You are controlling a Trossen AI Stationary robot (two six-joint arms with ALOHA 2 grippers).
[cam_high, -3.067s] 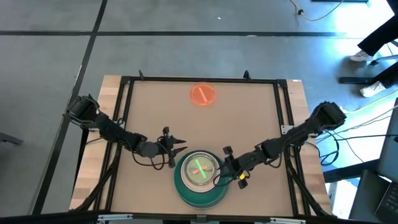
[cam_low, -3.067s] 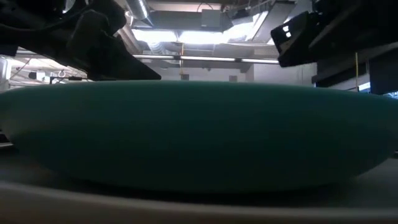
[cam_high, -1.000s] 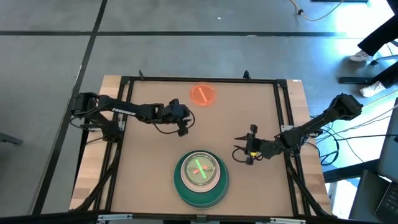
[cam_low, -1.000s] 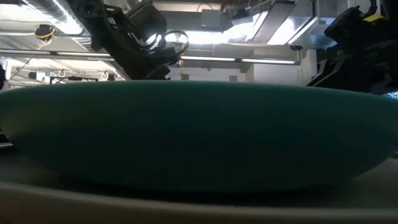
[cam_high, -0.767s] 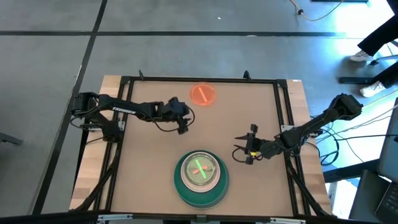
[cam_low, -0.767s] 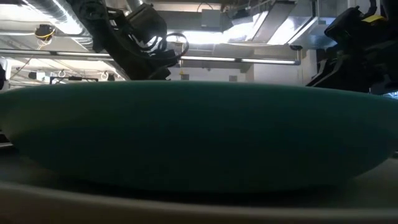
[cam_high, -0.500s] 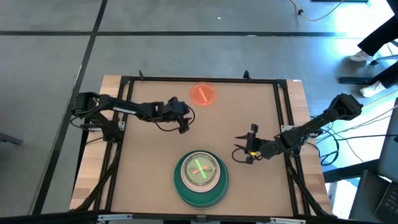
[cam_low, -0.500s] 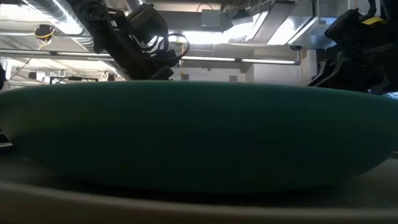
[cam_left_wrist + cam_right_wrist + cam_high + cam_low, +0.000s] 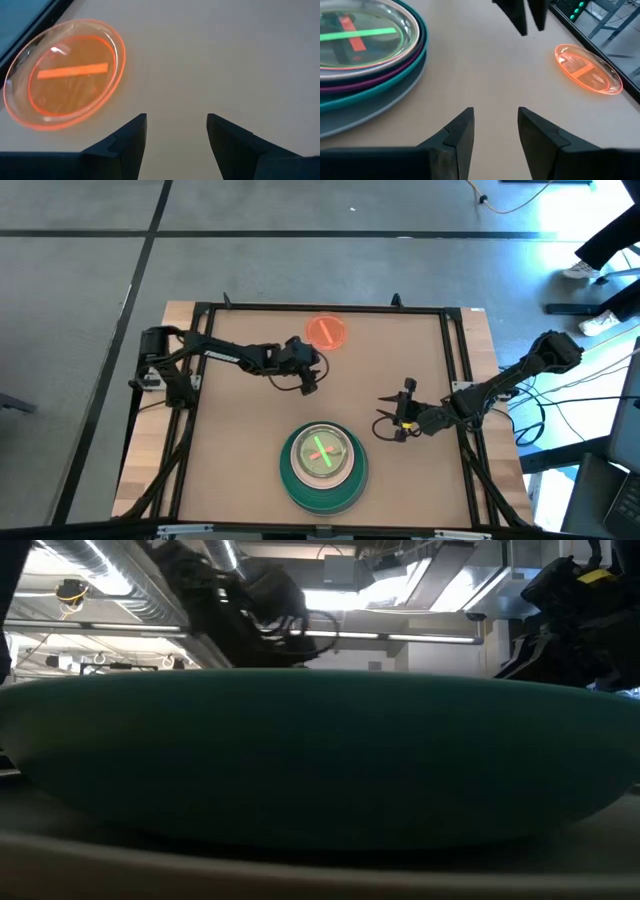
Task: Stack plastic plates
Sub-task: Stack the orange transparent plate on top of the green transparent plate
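Observation:
A stack of plastic plates (image 9: 322,468) sits near the table's front edge: teal and magenta rims (image 9: 395,65) below, translucent plates with a green and a pink bar (image 9: 355,35) on top. A small orange plate (image 9: 325,332) lies flat by itself near the far edge, also in the left wrist view (image 9: 65,72). My left gripper (image 9: 308,383) hovers open just on the near side of the orange plate, its fingers (image 9: 131,135) over bare table. My right gripper (image 9: 384,426) stands open to the right of the stack, holding nothing.
A black frame (image 9: 205,315) borders the brown table top. In the low view the teal plate's wall (image 9: 320,750) fills the picture. Bare table lies between the stack and the orange plate (image 9: 590,70). A person's legs (image 9: 610,240) show beyond the far right corner.
My left gripper has moved toward the table's far edge and a little down, coming closer to the orange plate. My right gripper has moved away from the stack; the stack and the orange plate have stayed where they were.

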